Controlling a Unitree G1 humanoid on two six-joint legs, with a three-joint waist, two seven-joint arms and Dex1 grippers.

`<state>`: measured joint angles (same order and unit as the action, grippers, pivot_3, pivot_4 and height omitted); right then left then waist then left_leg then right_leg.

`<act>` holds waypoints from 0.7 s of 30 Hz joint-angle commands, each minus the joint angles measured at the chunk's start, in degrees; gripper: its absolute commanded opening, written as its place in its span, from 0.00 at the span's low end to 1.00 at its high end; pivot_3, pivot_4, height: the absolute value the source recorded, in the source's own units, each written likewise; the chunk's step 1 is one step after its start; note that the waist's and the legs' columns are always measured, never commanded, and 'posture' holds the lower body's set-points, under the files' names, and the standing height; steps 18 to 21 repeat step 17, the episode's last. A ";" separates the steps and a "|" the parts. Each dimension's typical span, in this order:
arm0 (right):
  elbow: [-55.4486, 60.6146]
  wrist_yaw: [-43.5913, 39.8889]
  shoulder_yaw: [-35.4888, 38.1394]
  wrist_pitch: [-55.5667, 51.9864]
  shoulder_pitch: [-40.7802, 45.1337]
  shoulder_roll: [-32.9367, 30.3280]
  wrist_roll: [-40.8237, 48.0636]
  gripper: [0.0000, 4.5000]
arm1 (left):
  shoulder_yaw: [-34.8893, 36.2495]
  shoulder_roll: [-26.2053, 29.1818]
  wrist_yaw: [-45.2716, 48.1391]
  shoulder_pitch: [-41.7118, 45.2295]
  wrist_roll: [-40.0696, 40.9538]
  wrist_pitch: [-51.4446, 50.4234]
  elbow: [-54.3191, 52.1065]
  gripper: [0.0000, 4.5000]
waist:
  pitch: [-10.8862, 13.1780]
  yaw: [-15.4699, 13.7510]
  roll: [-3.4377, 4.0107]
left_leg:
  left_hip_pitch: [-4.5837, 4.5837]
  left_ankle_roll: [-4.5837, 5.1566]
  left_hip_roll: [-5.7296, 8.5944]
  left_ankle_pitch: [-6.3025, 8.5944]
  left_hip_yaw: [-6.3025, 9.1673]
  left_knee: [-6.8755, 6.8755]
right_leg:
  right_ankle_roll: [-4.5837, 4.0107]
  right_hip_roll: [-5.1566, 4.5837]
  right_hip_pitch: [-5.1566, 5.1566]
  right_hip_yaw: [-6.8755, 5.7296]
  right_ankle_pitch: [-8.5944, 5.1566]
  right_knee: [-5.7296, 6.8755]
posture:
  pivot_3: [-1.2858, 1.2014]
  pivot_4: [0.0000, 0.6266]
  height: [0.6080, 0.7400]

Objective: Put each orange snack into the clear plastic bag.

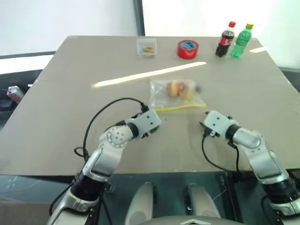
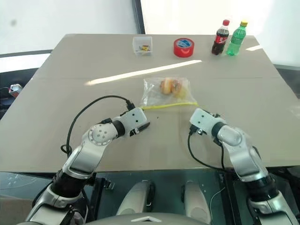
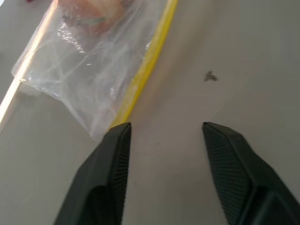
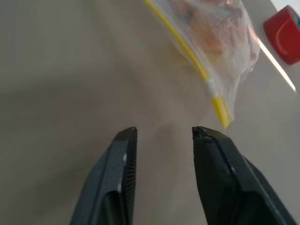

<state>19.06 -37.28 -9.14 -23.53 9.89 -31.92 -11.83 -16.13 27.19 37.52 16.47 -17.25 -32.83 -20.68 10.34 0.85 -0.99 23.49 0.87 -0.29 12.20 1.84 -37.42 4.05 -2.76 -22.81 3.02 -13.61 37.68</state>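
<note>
The clear plastic bag [image 2: 168, 93] lies in the middle of the worktop [image 2: 56, 84] with the orange snacks [image 2: 169, 86] inside it, so the job looks done. The left hand [image 3: 164, 136] and right hand [image 4: 164, 133] are both open and empty, near its yellow strip. A good next step is to keep both hands off the bag. No writing can be read on the far bottles [image 2: 228, 38]

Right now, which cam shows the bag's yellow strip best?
Left wrist view: the yellow strip runs long and close along the clear bag. Right wrist view shows it with one end; head views show a thin line.
</note>
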 commanded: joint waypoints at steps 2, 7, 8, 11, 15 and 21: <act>6.98 -6.69 9.83 -2.44 -5.29 -3.14 11.35 0.72 | 8.99 -1.70 -1.40 -2.18 5.80 -4.30 -5.45 0.90 | -0.01 0.17 -0.01 | -0.10 0.00 -0.10 0.00 0.01 0.00 | 0.02 0.02 0.08 0.01 -0.01 -0.01 | 0.52 0.24 1.00; 5.62 -12.53 23.17 -3.87 -8.84 -5.72 25.26 0.72 | 21.82 -1.73 3.98 -8.37 19.53 -8.84 -11.55 0.90 | -0.01 0.27 -0.01 | 0.02 -0.01 -0.18 0.01 0.07 0.02 | -0.06 0.03 -0.02 0.04 0.22 -0.03 | 0.52 0.24 1.00; 4.70 -13.82 25.31 -3.84 -8.96 -6.37 27.60 0.72 | 24.07 -1.40 4.81 -9.65 21.95 -9.66 -12.68 0.90 | -0.01 0.26 -0.01 | 0.03 -0.01 -0.20 0.01 0.06 0.03 | -0.06 0.03 -0.02 0.03 0.22 -0.04 | 0.52 0.24 1.00; 2.79 -18.27 31.28 -8.36 -8.74 -8.77 36.71 0.72 | 30.39 -0.13 6.45 -13.00 28.54 -13.10 -16.07 0.90 | -0.01 0.04 -0.02 | 0.08 -0.01 -0.19 0.01 0.02 0.03 | -0.08 0.01 -0.01 -0.02 0.21 -0.09 | 0.52 0.24 1.00; -0.09 -22.81 33.64 -9.15 -9.46 -12.54 41.50 0.72 | 36.28 0.91 7.26 -16.78 36.20 -16.87 -20.01 0.90 | -0.01 -0.09 -0.03 | 0.10 -0.01 -0.19 0.01 0.03 0.02 | -0.27 0.00 0.00 -0.04 0.08 -0.10 | 0.52 0.24 1.00; -1.49 -23.87 33.60 -8.44 -9.74 -13.80 42.13 0.72 | 37.64 1.98 7.76 -18.32 39.09 -17.50 -21.15 0.90 | -0.01 -0.08 -0.03 | 0.10 -0.01 -0.19 0.01 0.00 0.02 | -0.27 -0.01 0.00 -0.02 0.08 -0.14 | 0.52 0.24 1.00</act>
